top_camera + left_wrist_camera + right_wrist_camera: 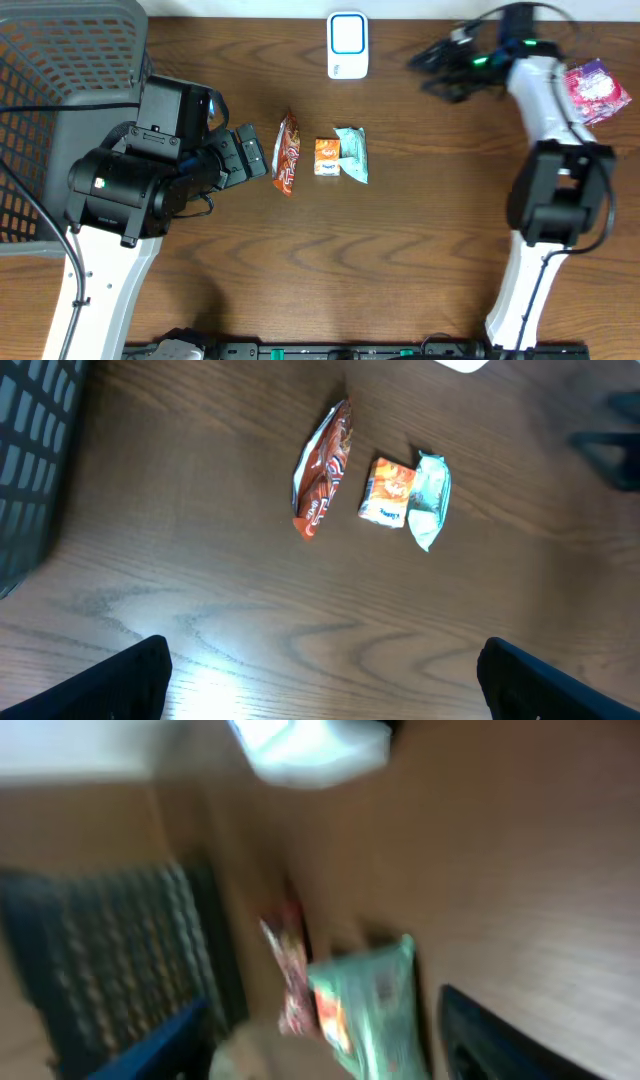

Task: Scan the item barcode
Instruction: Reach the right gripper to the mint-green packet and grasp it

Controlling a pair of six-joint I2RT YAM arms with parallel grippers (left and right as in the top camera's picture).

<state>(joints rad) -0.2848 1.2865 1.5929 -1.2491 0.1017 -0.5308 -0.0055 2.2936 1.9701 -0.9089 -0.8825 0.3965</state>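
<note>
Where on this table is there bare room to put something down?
The widest bare table lies below the packet row in the overhead view, between the two arms. Another free strip runs from the mint packet to the right arm. Crowded: the centre, where red packet, orange packet and mint packet sit close together, left arm alongside.

Pkt row (327, 157) on table (400, 280), scanner (347, 45) behind it, basket (40, 60) far L.

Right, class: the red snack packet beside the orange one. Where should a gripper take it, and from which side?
Probably across its narrow middle, from above: the red packet lies long and slim, so its short width suits the fingers, and a gap separates it from the orange packet.
</note>
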